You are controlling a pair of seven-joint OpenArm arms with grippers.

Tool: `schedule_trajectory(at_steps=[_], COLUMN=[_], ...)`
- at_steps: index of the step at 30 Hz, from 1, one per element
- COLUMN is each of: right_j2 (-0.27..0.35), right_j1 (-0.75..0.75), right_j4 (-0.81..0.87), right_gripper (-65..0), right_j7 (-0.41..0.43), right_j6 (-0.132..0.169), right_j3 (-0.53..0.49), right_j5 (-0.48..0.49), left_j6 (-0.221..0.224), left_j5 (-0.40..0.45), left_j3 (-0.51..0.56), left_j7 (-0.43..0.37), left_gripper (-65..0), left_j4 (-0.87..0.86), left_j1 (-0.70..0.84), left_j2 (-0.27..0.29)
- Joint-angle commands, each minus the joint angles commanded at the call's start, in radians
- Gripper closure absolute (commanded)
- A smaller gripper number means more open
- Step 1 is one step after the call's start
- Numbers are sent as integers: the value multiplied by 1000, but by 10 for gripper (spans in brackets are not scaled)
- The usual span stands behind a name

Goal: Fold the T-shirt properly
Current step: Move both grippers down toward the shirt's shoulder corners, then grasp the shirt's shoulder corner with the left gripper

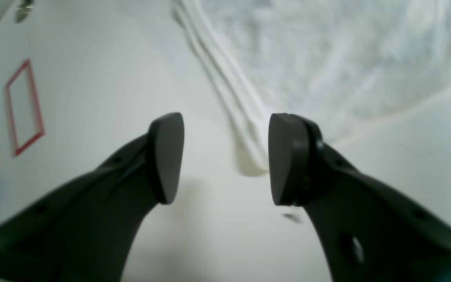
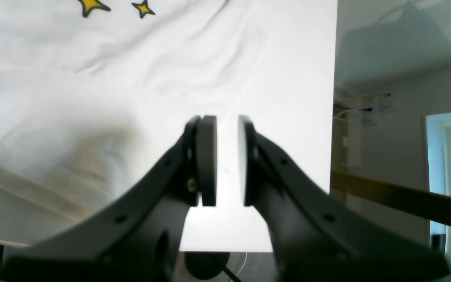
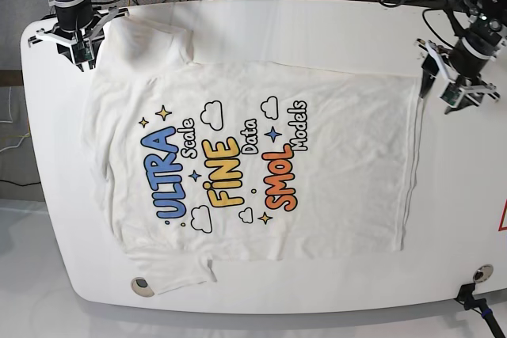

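White and smooth, the table (image 3: 333,29) has round corners and fills most of the base view, with gray floor and dark cables past its far edge. On it the shirt (image 3: 341,164) lies flat with the print side up. Its big words are blue, yellow and orange, with small clouds and stars around them. In the base view the shirt's hem runs down the right side and its sleeves sit at the left, one near the far corner and one near the front edge. No box, bin or basket shows in any view, and nothing sits on the shirt. The left gripper (image 3: 448,78) hangs at the far right corner of the shirt, just beside the hem. In its own camera the left gripper (image 1: 225,158) has its jaws wide apart, nothing sits between them, and the end of the thick hem lies just past the pads. The right gripper (image 3: 79,47) hangs over the far left sleeve. In its own camera the right gripper (image 2: 227,160) has its jaws close with a thin gap, gripping nothing, with wrinkled cloth and two yellow stars (image 2: 116,6) beyond. A red outline (image 1: 24,107) is marked on the table
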Motion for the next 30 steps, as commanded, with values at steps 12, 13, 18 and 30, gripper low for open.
schedule_trajectory(at_steps=[12,13,18,30], right_j2=[0,0,1,5], right_j1=[-7,-7,-9,-17], right_j4=[5,4,9,8], right_gripper=[-81,-81,-78,-88], right_j7=[3,4,6,1], right_j6=[-5,-6,-4,-7], right_j3=[-13,-12,-16,-14], right_j5=[5,4,1,5], left_j6=[-14,-15,-2,6], left_j5=[7,8,28,50], left_j3=[30,33,97,138], left_j7=[34,38,50,28], left_gripper=[-333,-333,-346,-348], left_j4=[6,2,-75,-199], left_j1=[-18,-21,-50,-115], left_j2=[-8,-7,-16,-22])
